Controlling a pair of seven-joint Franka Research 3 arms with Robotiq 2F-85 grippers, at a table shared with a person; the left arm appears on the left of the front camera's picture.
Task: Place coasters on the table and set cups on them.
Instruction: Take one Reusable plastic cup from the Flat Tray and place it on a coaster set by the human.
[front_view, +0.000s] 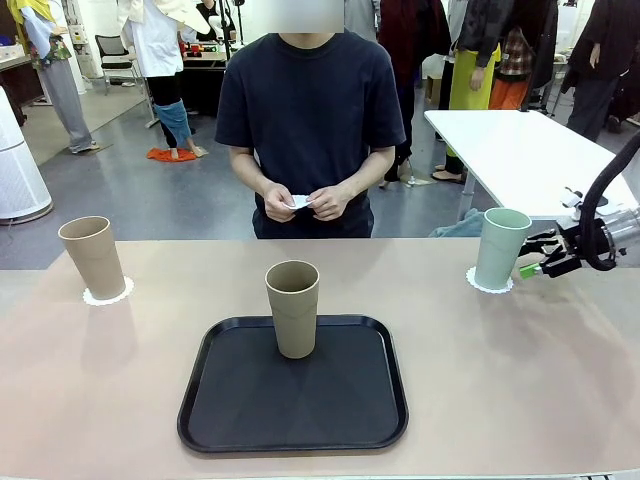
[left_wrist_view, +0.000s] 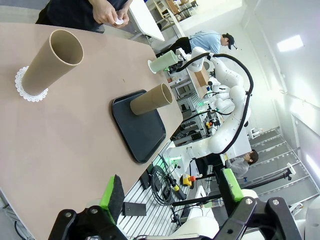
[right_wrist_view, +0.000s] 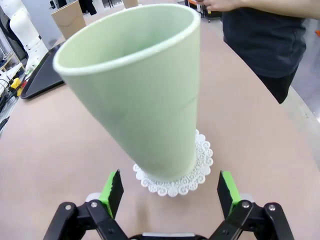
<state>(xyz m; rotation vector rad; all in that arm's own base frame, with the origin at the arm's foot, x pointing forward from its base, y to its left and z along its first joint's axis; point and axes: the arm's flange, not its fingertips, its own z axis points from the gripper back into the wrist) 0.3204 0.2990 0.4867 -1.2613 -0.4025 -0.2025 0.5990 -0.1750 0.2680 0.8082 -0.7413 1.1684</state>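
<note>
Hovering with jaws apart just beside the tall pale mint-green matte tumbler (front_view: 500, 247), the right gripper (front_view: 535, 264) is risking a nudge that could tip the tapered cup off its thin scalloped white paper coaster (right_wrist_view: 201, 165) on the smooth beige table (front_view: 500, 390); the left gripper (left_wrist_view: 170, 192) is gaping too, empty.

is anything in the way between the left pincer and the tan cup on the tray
Nothing visible does. From the left pincer, open, the way to the tan cup on the black tray crosses bare table. The other tan cup stands off to the side on its coaster.
</note>
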